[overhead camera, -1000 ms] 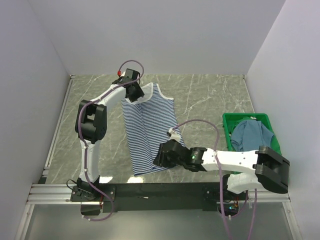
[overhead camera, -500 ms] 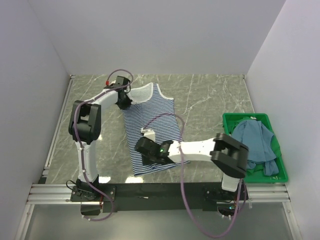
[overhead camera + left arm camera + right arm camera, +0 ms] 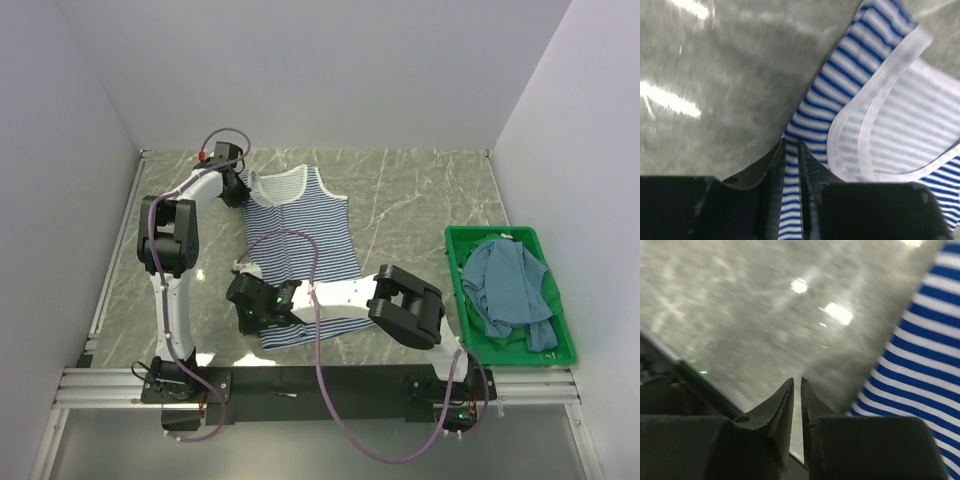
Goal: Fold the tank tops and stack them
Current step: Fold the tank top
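Striped tank top (image 3: 305, 235) lay flat on the counter (image 3: 420, 190), neck away from the arms. Teal tank top (image 3: 505, 285) was heaped in the green crate (image 3: 455, 245), well apart. Left claw (image 3: 791, 146) was opening, empty, near the far-left shoulder strap. Right claw (image 3: 795, 382) was pinched closed beside the near-left hem, over bare counter, no cloth seen between its tips. Risk: if only one corner gets held, a fold would likely drag the shirt askew, and the thin strap could slip free.

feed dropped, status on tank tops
Left gripper opening, empty, at striped tank top's edge, near strap. Right gripper shut, empty, beside its hem. Teal tank top in green crate.
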